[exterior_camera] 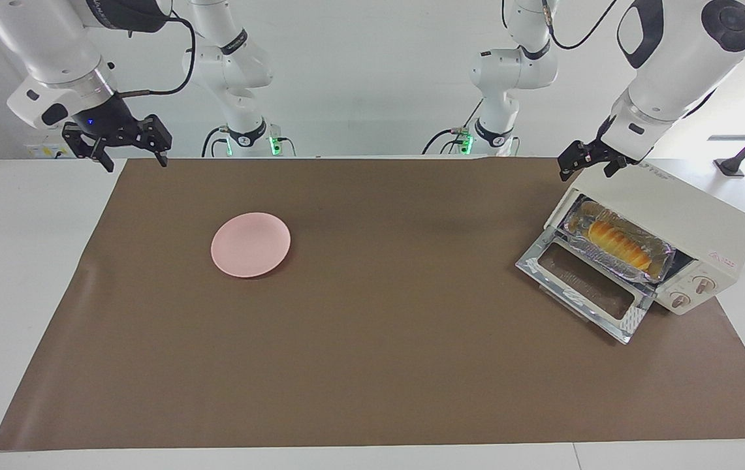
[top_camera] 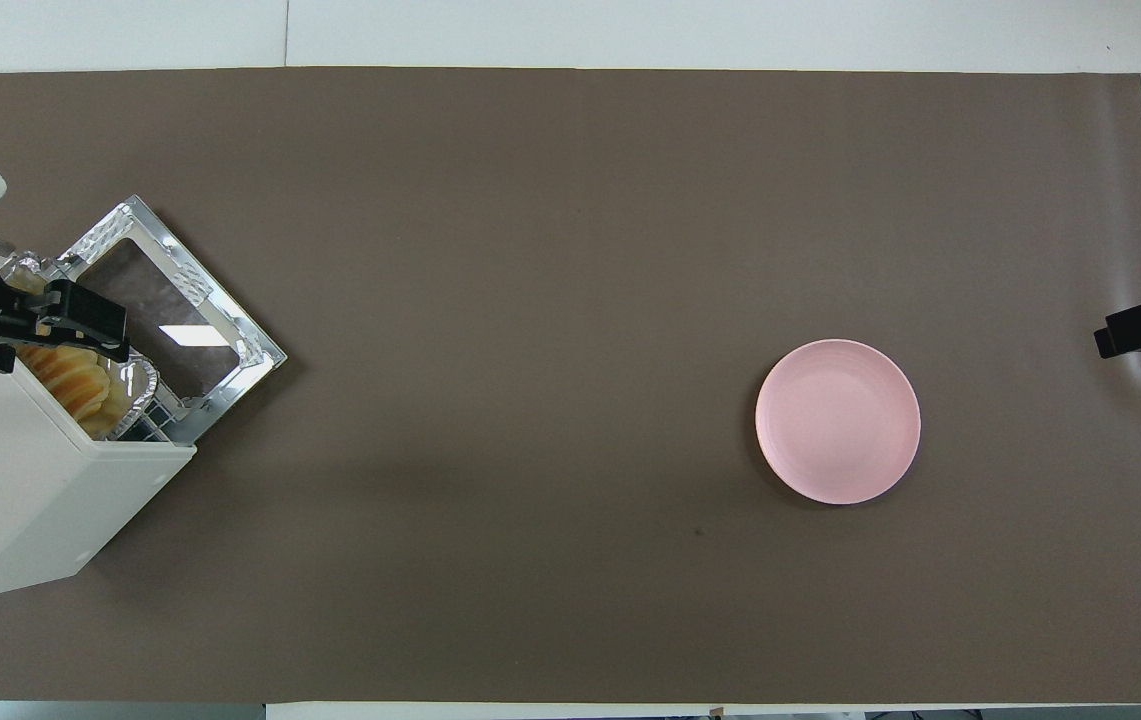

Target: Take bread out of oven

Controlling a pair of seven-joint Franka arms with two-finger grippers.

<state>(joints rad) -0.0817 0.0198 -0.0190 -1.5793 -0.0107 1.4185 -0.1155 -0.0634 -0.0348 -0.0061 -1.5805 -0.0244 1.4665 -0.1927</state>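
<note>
Brown mat (exterior_camera: 372,365): one oven (exterior_camera: 672,215), bread (exterior_camera: 617,240), plate (exterior_camera: 251,245).

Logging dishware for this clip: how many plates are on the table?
1. A pink plate lies on the brown mat toward the right arm's end of the table, apart from the oven. None shows inside the oven, though its interior is only partly visible.

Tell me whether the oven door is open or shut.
Open. The oven has its glass door folded down flat toward the mat, and the bread shows uncovered on its foil tray inside.
</note>
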